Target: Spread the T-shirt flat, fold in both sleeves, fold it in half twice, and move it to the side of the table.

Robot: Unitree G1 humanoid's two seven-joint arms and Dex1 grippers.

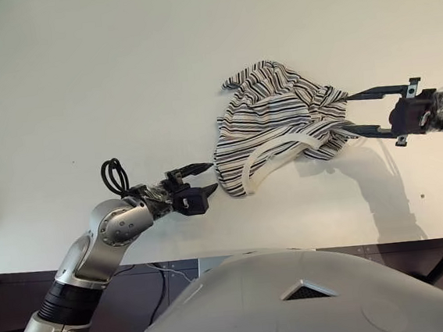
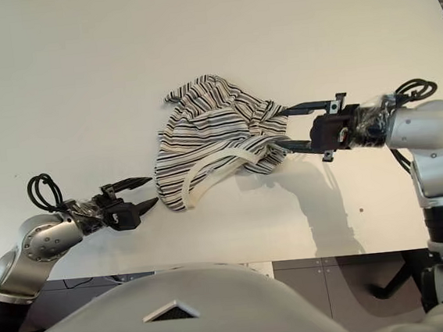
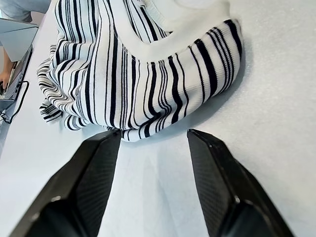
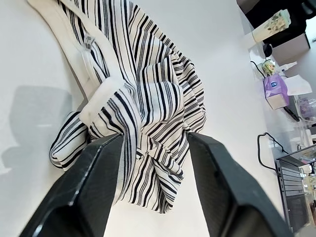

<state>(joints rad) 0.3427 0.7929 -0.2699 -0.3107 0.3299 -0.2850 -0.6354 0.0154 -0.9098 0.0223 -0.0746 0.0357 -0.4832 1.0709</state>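
Lying crumpled, the T-shirt [image 1: 276,117] sits between left end effector [image 1: 211,176] and right end effector [image 1: 351,113], both spread apart.

Both arms wear smooth, rounded silver-grey shells. The left arm [image 1: 95,241] has a bulbous joint with a round cap ringed by small screws and, farther back, a ribbed black collar. The right arm [image 2: 431,138] has the same silver shell, with a black band across it. A thin black cable loop [image 1: 114,175] springs from the left wrist, and a second cable loop [image 2: 416,87] from the right, where glossy wrapping covers the wrist. The left gripper [image 1: 211,176] is black with two slim tapering fingers [image 3: 94,182], matte and finely textured. The right gripper [image 2: 280,127] has long thin black fingers on a boxy black mount with small silver brackets.
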